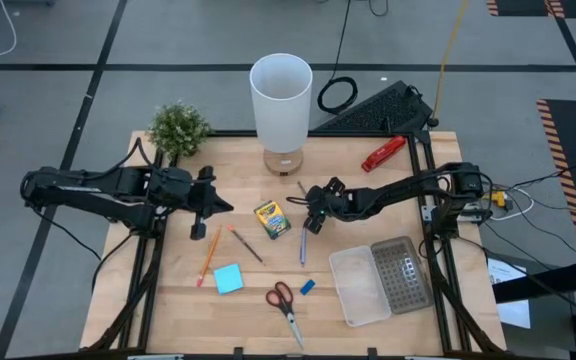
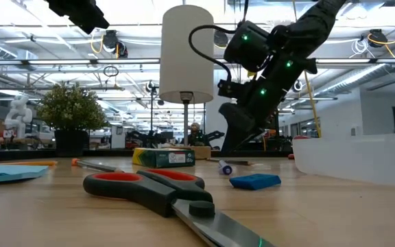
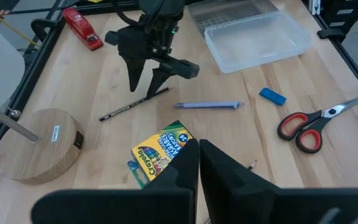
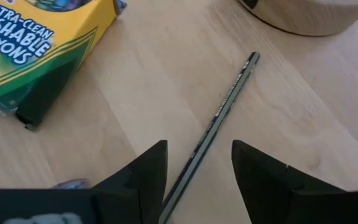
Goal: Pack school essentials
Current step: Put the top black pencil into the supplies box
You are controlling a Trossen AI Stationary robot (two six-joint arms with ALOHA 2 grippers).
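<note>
**Pincers over the desk, open fingers astride a dark pencil**

Pencils come first from the left edge: an orange pencil (image 1: pixel 208 256) lies by the blue sticky-note pad (image 1: pixel 228 278), under the left gripper (image 1: pixel 215 207), whose fingers are pressed together. Midway sit the crayon box (image 1: pixel 271 219), red-handled scissors (image 1: pixel 284 303) toward the near edge, and the blue eraser (image 1: pixel 307 286). Beyond them the right gripper (image 4: pixel 197 163) stands low with fingers apart, straddling a dark pencil (image 4: pixel 221 114) without touching it; a blue pen (image 1: pixel 303 246) lies just beside. Toward the right edge rests the clear case (image 1: pixel 360 290).
</note>
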